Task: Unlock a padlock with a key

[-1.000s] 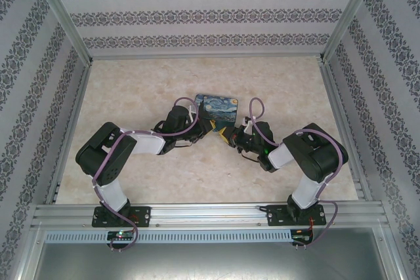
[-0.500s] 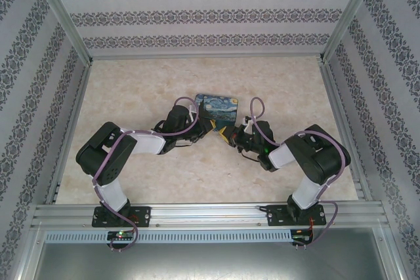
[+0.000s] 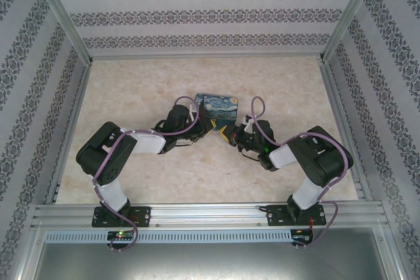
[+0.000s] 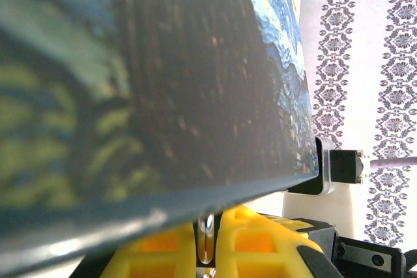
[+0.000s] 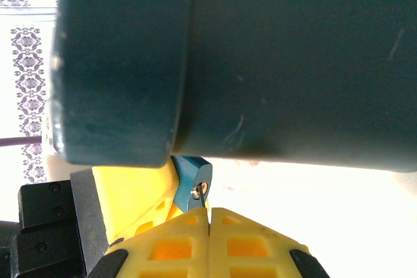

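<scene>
Beside blue tin (image 3: 220, 108), your left fingers (image 4: 260, 249) clench padlock (image 4: 206, 239); right fingers (image 5: 254, 239) pressed together, that blue padlock at tips; insertion, turn remain.

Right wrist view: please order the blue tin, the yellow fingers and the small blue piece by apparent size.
1. the blue tin, largest, though its nearness to the camera inflates it.
2. the yellow fingers.
3. the small blue piece just above their tips, clearly smallest.

Walled on three sides in pale paper (image 3: 210, 14) with dark damask bands; floored by beige marbled tabletop (image 3: 131, 90); framed with aluminium posts (image 3: 62, 14); evenly lit.
</scene>
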Tool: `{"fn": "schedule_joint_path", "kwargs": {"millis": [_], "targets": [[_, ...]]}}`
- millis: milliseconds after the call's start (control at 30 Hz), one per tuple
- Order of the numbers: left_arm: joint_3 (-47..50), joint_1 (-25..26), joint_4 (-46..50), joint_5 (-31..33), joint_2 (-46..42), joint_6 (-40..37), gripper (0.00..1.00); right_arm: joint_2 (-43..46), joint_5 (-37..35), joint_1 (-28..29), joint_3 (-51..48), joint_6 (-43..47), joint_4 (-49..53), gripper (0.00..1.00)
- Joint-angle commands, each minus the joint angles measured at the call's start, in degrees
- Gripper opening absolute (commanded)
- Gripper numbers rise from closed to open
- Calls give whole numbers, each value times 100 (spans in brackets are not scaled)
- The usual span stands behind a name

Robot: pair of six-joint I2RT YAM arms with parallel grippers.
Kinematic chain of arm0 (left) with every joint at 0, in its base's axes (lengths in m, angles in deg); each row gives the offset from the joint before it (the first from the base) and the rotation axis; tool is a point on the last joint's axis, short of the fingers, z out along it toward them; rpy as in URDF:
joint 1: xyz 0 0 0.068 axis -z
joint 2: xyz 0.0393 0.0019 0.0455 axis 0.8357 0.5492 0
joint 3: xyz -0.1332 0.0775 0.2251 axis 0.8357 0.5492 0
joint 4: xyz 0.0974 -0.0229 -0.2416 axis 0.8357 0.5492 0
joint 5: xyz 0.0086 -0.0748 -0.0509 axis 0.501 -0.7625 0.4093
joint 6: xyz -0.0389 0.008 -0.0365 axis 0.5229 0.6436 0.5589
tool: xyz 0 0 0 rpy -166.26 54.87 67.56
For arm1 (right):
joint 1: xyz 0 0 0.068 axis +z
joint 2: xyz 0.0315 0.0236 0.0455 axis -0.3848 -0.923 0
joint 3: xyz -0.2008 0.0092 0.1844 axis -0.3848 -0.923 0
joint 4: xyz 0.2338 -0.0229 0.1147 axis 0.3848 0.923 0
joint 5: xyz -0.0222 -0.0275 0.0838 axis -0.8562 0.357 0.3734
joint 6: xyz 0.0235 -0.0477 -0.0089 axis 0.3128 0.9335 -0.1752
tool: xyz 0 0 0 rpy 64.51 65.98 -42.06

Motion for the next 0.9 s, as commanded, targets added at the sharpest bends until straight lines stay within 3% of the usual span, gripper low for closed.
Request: {"fn": "schedule_joint_path", "kwargs": {"millis": [0,300,867], "targets": [[-126,115,-238,-196,78,86,0,-72,-28,-39,158,135,-451,0],[31,115,-1588,-561,367,1288,0,-401,279,-417,83,162,-1163,0],[-101,133,-1497,-735,233,1449,0,-889,1363,-868,538,561,-1708,0]]}}
